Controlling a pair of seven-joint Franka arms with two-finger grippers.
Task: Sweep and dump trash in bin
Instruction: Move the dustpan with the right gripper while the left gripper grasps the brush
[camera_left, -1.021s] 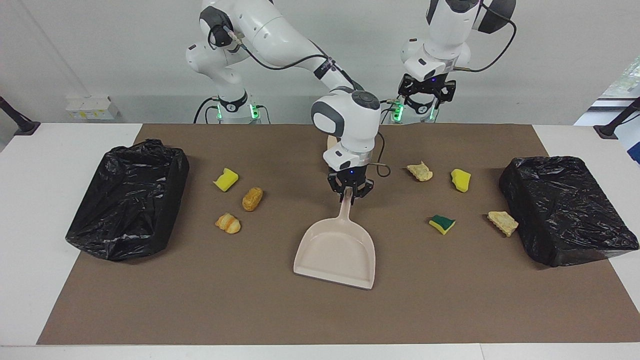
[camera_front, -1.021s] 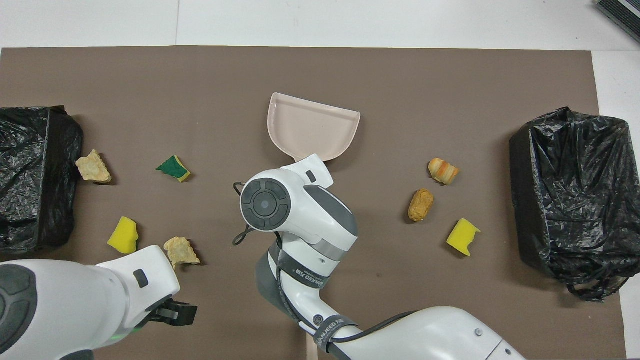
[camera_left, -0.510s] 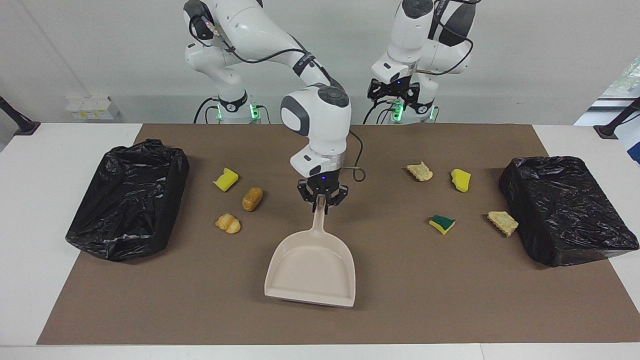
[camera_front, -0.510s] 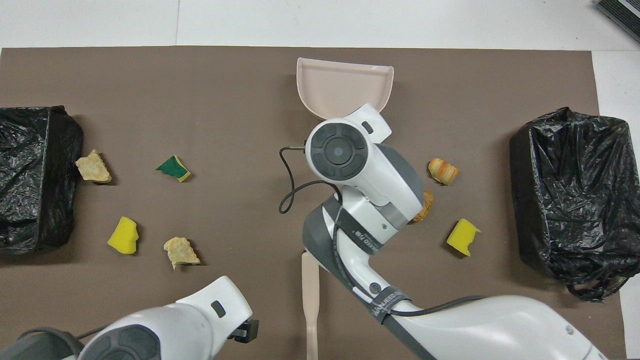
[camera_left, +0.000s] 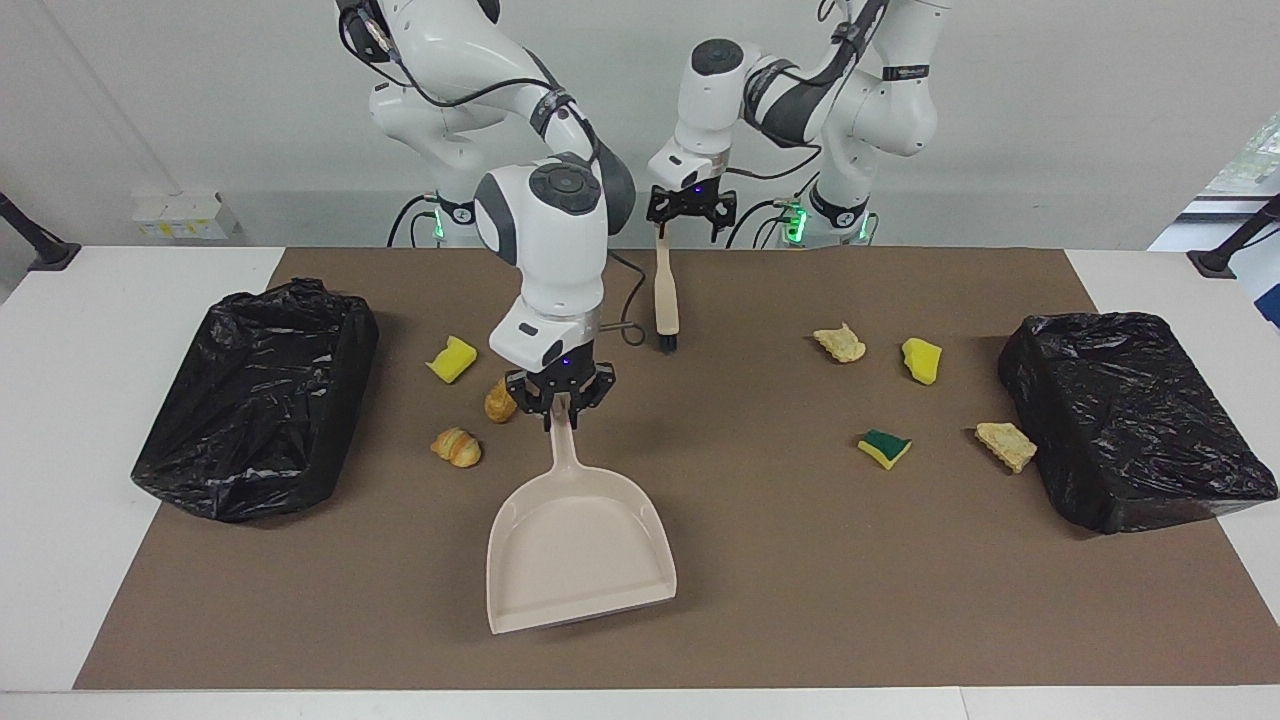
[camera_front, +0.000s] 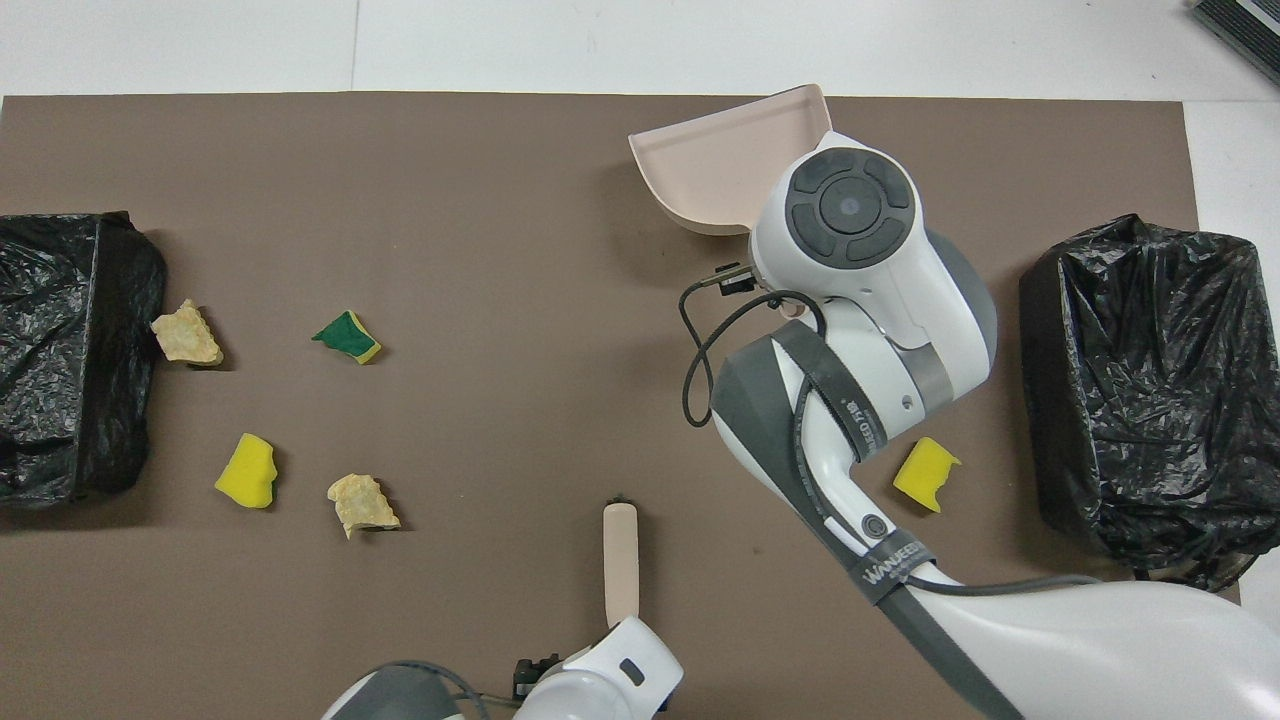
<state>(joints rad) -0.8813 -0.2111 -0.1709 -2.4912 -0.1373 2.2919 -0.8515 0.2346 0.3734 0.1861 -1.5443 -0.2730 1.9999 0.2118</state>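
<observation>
Your right gripper (camera_left: 559, 408) is pinched tight on the handle of the dustpan (camera_left: 575, 545), and the pan is tipped, with one corner lifted. It hangs over the mat (camera_left: 760, 600) toward the right arm's end of the table. Your left gripper (camera_left: 688, 215) hangs over the brush (camera_left: 664, 292) handle with its fingers spread wide. You can't tell if they touch the handle. The brush lies on the mat close to the robots, near the middle.

Now look at the big things. The brown mat covers most of the white table (camera_left: 60, 420). A black bin (camera_left: 255, 395) lined with a bag sits at the right arm's end. Another black bin (camera_left: 1130, 420) sits at the left arm's end.

Next is the trash. Near the right arm's bin you see a yellow sponge bit (camera_left: 452, 359), a brown bread roll (camera_left: 499, 400) partly hidden by the right gripper, and a small pastry (camera_left: 456, 446). The pastry is just beside the dustpan's handle, not touching it.

Near the left arm's bin you see a bread piece (camera_left: 840, 344), a yellow sponge chunk (camera_left: 921, 360), a sponge with a green face (camera_left: 884, 447), and a crusty bread piece (camera_left: 1006, 445) very close to that bin.
</observation>
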